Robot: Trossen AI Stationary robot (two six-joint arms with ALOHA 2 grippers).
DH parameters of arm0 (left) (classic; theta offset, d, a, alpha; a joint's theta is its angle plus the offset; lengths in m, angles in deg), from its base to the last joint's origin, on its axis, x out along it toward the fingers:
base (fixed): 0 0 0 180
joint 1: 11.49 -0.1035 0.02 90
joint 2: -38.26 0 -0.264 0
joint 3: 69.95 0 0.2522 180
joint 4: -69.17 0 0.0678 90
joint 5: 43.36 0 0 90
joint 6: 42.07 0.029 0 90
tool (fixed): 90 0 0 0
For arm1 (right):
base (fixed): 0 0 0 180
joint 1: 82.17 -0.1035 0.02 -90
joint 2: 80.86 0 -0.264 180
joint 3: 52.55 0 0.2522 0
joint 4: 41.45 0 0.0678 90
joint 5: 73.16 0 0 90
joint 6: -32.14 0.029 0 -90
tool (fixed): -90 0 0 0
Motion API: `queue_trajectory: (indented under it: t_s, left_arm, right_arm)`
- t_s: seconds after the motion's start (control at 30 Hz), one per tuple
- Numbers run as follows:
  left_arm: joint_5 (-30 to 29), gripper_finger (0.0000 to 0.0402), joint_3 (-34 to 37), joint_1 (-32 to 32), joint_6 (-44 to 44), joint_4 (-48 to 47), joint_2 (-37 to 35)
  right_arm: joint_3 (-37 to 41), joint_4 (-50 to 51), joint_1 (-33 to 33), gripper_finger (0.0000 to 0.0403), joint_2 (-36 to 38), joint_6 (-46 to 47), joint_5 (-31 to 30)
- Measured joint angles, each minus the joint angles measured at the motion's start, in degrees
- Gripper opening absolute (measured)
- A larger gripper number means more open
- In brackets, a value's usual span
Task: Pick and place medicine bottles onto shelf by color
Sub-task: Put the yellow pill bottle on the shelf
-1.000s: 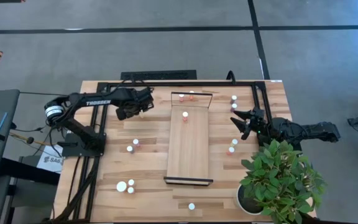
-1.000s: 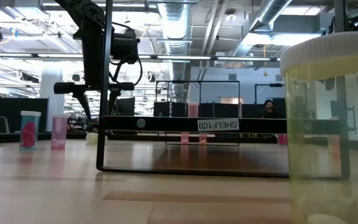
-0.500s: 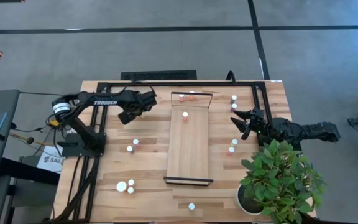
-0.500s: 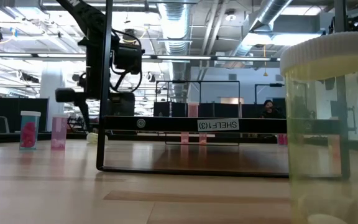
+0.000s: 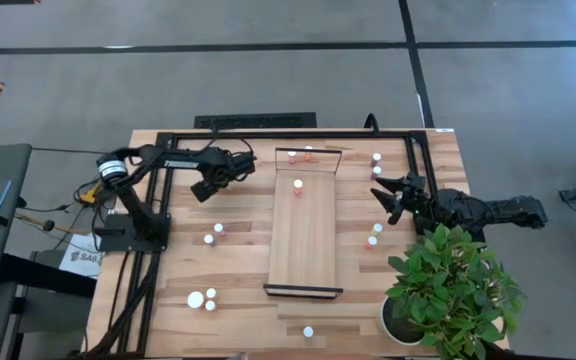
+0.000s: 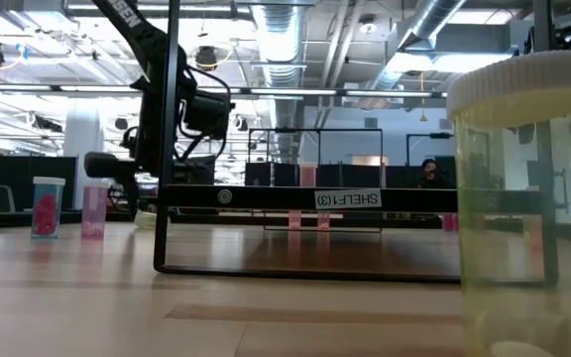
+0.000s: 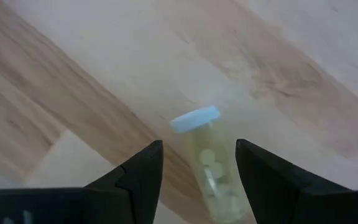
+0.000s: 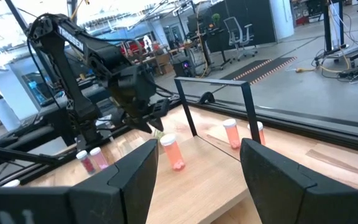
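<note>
The left gripper (image 7: pixel 197 163) is hovering spread open around a pale-pill bottle (image 7: pixel 209 163) left of the shelf (image 5: pixel 303 235). The right gripper (image 5: pixel 386 196) is waiting released, right of it.

13 medicine bottles (image 5: pixel 297 185), 1 shelf (image 5: pixel 303 240) and 1 potted plant (image 5: pixel 453 285) show from above.

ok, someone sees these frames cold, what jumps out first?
Probably the long pale wooden shelf running down the middle of the slatted wooden table, with a few small white-capped reddish bottles near its far end. Next, the left gripper, open around a clear white-capped bottle of pale pills left of the shelf. The leafy green potted plant fills the table's near right corner, beside the waiting right gripper.
</note>
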Motion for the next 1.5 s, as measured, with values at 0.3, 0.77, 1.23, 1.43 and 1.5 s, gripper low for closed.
queue_trajectory:
  t_s: [0.3, 0.77, 1.23, 1.43, 1.5]
  left_arm:
    - [-0.5, 0.0183, 0.0, 0.0, 2.4, 0.6, 1.5]
    - [-1.2, 0.0088, 0.0, 0.3, 9.0, 1.7, 1.3]
    - [-15.6, 0.0070, 0.0, 4.9, 21.6, 3.9, -5.5]
    - [-26.2, 0.0070, 0.0, 8.7, 34.0, 8.7, -9.4]
    - [-28.7, 0.0070, 0.0, 10.2, 37.9, 11.2, -9.7]
  right_arm:
    - [0.0, 0.0, 0.0, 0.0251, 0.0, 0.0, 0.0]
    - [0.0, 0.0, 0.0, 0.0251, 0.0, 0.0, 0.0]
    - [0.0, 0.0, 0.0, 0.0251, 0.0, 0.0, 0.0]
    - [0.0, 0.0, 0.0, 0.0251, 0.0, 0.0, 0.0]
    - [0.0, 0.0, 0.0, 0.0251, 0.0, 0.0, 0.0]
